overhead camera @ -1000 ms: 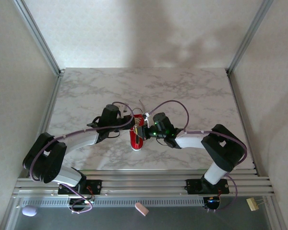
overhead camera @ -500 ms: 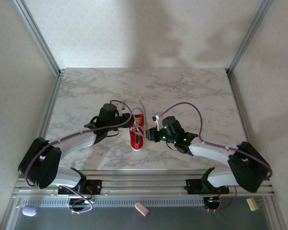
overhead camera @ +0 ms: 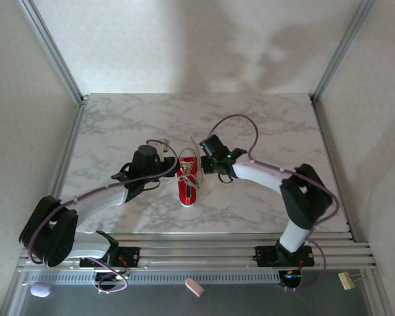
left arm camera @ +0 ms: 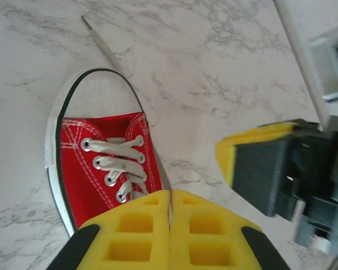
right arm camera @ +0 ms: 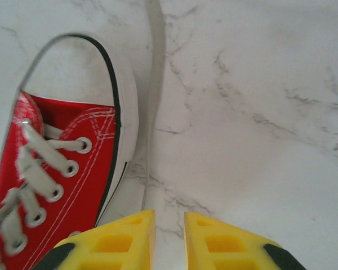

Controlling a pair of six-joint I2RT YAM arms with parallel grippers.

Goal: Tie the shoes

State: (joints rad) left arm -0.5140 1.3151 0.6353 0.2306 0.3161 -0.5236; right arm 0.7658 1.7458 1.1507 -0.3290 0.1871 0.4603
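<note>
Careful: your left gripper (left arm camera: 170,198) is clamped on the white lace (left arm camera: 104,48), your right gripper (right arm camera: 169,218) barely parted, empty; close off-line and you'll shove the red sneaker (left arm camera: 79,132).

Top view: light soft and even, from overhead. The marble table (overhead camera: 270,118) is bright, with no hard glare. Broad diffuse shadows lie on the back wall (overhead camera: 204,46) beyond the sneaker (overhead camera: 189,181), and only faint ones on the marble beside it.

Left wrist view: the sneaker's stitching is legible. The right gripper (left arm camera: 236,160), to the sneaker's right, is smeared and soft-edged.

Right wrist view: the white toe cap (right arm camera: 73,67) is near washed out, and the lace (right arm camera: 152,101) alongside the sneaker is soft.
</note>
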